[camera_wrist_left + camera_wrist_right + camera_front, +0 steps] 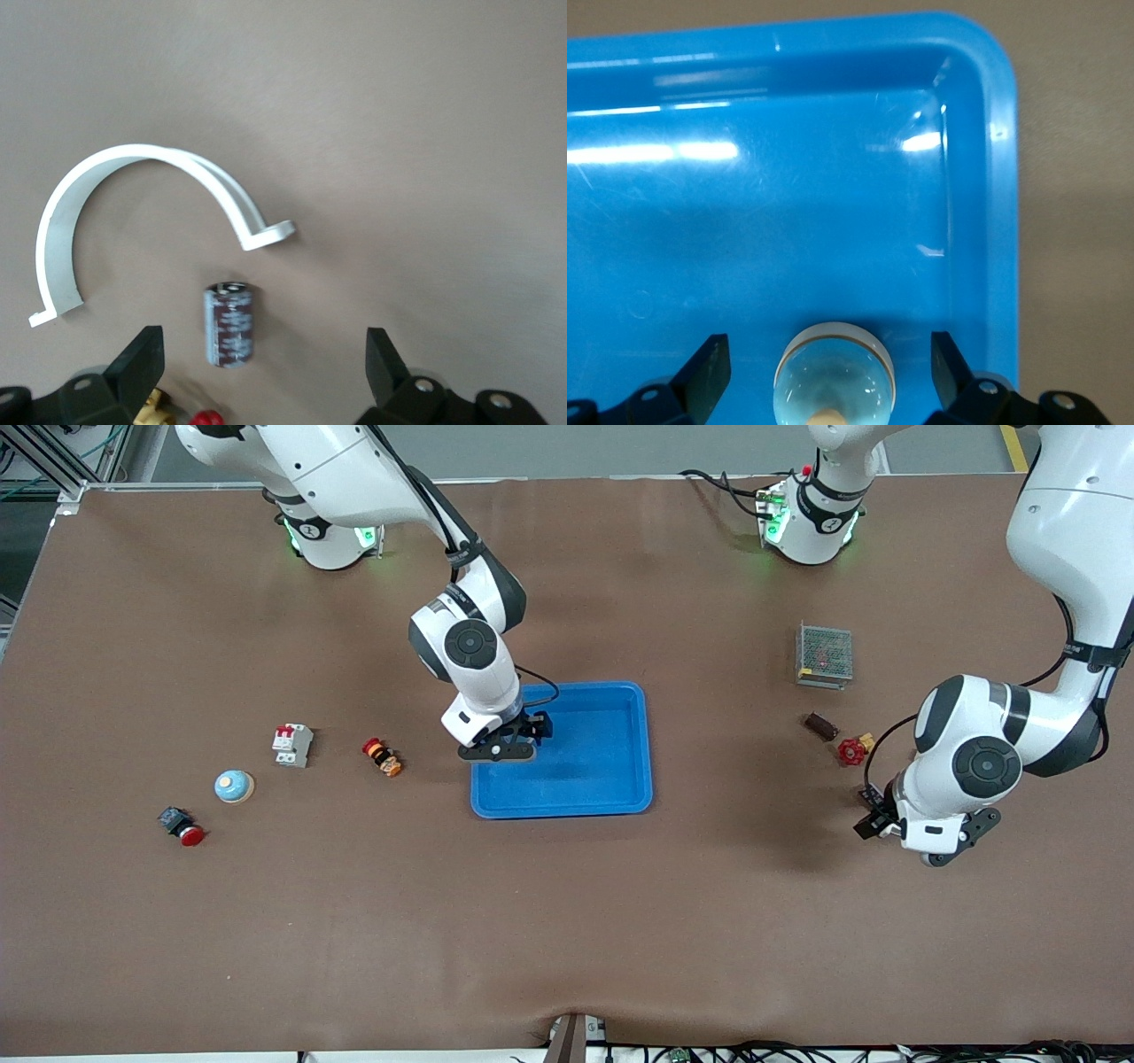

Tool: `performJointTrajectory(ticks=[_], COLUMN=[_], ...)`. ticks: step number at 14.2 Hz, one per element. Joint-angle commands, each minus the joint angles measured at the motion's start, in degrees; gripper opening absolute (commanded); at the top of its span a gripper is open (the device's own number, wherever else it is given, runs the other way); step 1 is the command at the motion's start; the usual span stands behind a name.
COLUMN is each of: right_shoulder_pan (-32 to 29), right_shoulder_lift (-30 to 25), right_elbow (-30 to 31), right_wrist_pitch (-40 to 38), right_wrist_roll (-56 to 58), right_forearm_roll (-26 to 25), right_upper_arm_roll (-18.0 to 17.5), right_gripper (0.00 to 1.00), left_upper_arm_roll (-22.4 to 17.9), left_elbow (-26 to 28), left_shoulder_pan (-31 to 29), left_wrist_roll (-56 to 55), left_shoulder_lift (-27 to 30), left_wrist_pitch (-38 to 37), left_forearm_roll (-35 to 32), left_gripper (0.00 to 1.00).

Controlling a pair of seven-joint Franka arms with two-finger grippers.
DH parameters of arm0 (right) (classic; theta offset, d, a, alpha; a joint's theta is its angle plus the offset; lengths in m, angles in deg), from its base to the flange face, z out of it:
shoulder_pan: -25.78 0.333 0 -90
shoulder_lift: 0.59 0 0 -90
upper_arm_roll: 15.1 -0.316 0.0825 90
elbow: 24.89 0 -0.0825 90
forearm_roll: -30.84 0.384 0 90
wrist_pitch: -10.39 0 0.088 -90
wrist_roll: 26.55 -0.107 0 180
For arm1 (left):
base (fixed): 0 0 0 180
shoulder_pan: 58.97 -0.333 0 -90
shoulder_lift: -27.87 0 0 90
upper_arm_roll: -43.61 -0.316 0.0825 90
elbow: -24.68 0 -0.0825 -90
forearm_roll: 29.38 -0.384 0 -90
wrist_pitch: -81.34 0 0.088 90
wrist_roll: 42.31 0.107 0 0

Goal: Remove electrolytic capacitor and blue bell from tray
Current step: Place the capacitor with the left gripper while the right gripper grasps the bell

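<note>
The electrolytic capacitor (230, 324) lies on the bench beneath the spread left end effector (266, 372), while the blue bell (833, 383) apparently remains in the tray (983, 177) between the spread right end effector's (830, 372) fingers.

Bright-blue tray (611, 779); pale-blue bell (833, 376); dark-brown, grey-striped capacitor (231, 324).

Brown table (567, 921), blue tray (620, 797), scattered parts

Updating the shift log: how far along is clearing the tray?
Done: the electrolytic capacitor lies on the table, outside the tray, below the open left gripper. In hand: the right gripper, open, straddles the blue bell in the tray. Left: grip it, lift it out.
</note>
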Motion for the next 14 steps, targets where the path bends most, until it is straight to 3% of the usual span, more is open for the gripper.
performJointTrajectory(ticks=[1, 6, 14], right_shoulder_pan=[1.5, 2.1, 2.1], right_shoulder_lift=[1.4, 1.9, 1.8], right_elbow=[0.5, 1.0, 2.3], right_wrist_pitch=[2.6, 2.9, 2.9], right_wrist_roll=[-1.8, -2.9, -2.9], right_forearm_roll=[-1.0, -1.1, -2.4], right_upper_arm_roll=[0.8, 0.9, 0.9], right_gripper=[1.0, 1.0, 1.0], left_upper_arm_roll=[2.0, 6.2, 6.8], left_elbow=[-1.3, -8.7, -10.8], left_shoulder_pan=[-0.3, -0.4, -0.5], left_wrist_roll=[0.1, 0.6, 5.1], left_shoulder_lift=[2.7, 3.0, 4.4], left_wrist_pitch=[-2.6, -11.6, -14.7], left_forearm_roll=[0.4, 0.4, 0.6], left_gripper=[1.0, 1.0, 1.0])
